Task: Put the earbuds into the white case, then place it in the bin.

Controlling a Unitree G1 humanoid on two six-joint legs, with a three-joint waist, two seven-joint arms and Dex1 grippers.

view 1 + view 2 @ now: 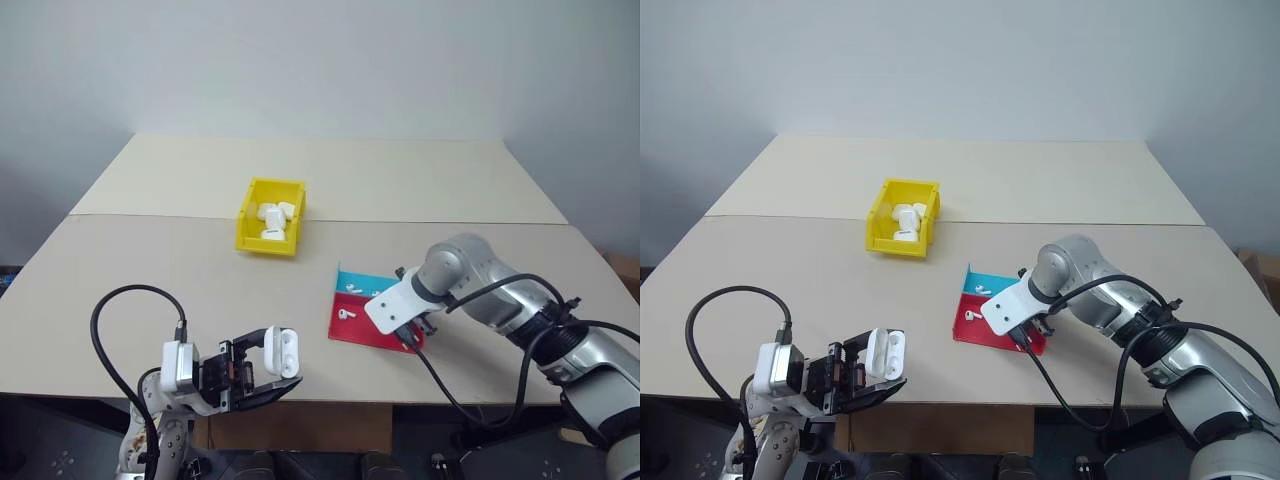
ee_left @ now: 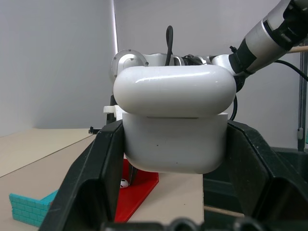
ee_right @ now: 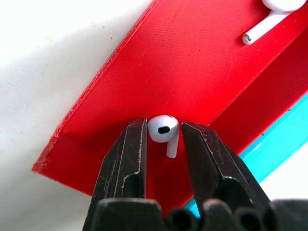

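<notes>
The left gripper [image 2: 171, 144] is clamped on the open case [image 1: 282, 352] near the table's front edge, while the right gripper [image 3: 163, 137], pointing down over the red tray [image 3: 159, 62], is open around an earbud [image 3: 164, 132], stem lying along its fingers; no writing shows.
</notes>
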